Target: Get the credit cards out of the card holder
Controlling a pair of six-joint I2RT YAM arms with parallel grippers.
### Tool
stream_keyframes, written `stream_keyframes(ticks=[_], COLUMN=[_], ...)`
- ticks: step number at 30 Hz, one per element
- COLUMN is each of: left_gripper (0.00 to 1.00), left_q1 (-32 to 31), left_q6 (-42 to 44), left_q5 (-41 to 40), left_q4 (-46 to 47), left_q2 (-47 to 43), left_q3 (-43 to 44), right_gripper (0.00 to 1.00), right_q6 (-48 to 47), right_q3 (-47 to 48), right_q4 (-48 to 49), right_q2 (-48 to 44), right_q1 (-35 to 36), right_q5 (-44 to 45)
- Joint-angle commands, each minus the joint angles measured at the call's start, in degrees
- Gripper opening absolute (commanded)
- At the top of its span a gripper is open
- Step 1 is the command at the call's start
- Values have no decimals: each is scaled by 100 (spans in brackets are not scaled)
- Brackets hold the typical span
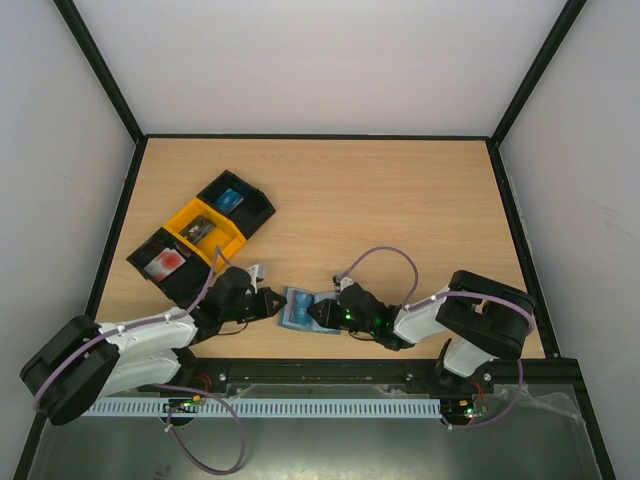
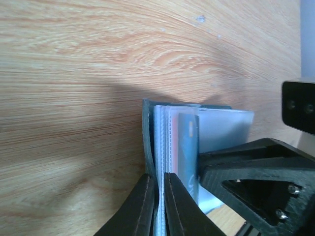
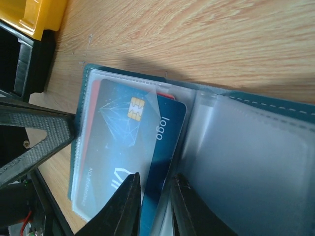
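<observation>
The left hand (image 2: 160,178) is clenched on the soft blue-grey bifold card holder (image 1: 297,308), open on the wooden table (image 1: 400,210). The right hand (image 3: 156,179), slightly parted, straddles its dark blue plastic card (image 3: 125,137); unpinched, the card may slip.

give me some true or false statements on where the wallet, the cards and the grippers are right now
1. The card holder lies open on the table between the left gripper and the right gripper. True.
2. The blue card is fully out, lying on bare wood. False: it is still in the card holder, partly under a clear sleeve.
3. The left gripper is pinched shut on the edge of the card holder's clear sleeves. True.
4. The yellow tray stands at the table's right edge. False: it is on the left side, between two black trays.
</observation>
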Motion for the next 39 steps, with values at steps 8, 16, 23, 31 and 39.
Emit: stream_keyframes(ticks=[8, 16, 23, 31, 39], left_gripper=[3, 11, 28, 14, 7], left_q1=[-318, -631, -620, -628, -668], left_q6=[-394, -584, -545, -396, -573], left_q5=[-792, -1162, -894, -564, -631], left_q4=[-1423, -2256, -1793, -658, -337], left_q2=[-634, -1017, -1224, -161, 265], left_q3=[-23, 323, 526, 69, -227], right_gripper=[21, 27, 26, 24, 23], right_q6=[139, 278, 390, 638, 754], right_q3=[-232, -287, -366, -438, -414], right_q4=[74, 160, 315, 879, 1401], right_q2=[-28, -207, -252, -8, 392], right_q1=[1, -4, -6, 0, -5], right_q5=[-125, -194, -183, -153, -351])
